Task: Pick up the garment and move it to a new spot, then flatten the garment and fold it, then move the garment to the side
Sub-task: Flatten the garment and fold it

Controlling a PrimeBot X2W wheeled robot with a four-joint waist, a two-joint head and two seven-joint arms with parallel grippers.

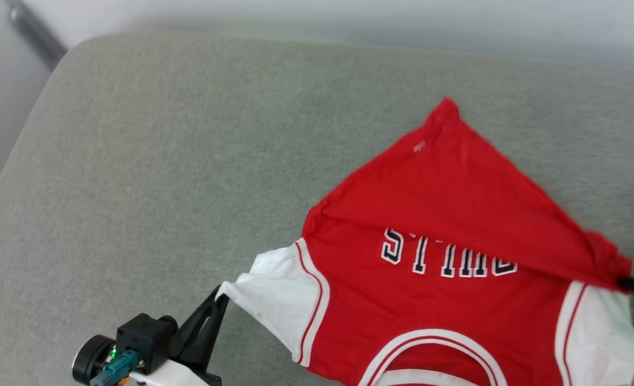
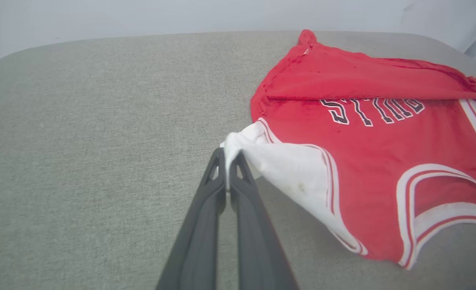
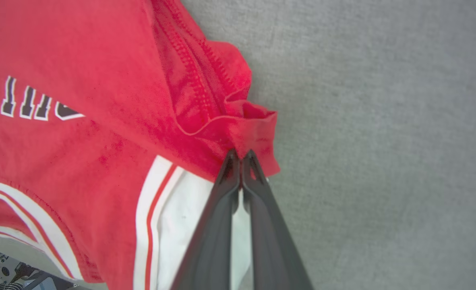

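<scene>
Red jersey-knit shirt (image 1: pixel 445 193) with short white sleeves, striped trim and black white-edged lettering, lying partly folded on a nubby grey-green upholstered surface (image 1: pixel 161 161). The left gripper (image 2: pixel 226 157), its dark tapered fingers clenched, pinches the white sleeve tip. The shirt spans from there to the right gripper (image 3: pixel 242 155), which is clamped on a bunched red corner.

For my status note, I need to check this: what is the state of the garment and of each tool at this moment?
garment: lying on the grey cushion, lettering up, red edge folded over.
left tool: shut on the white sleeve tip.
right tool: shut on the red folded corner.
</scene>
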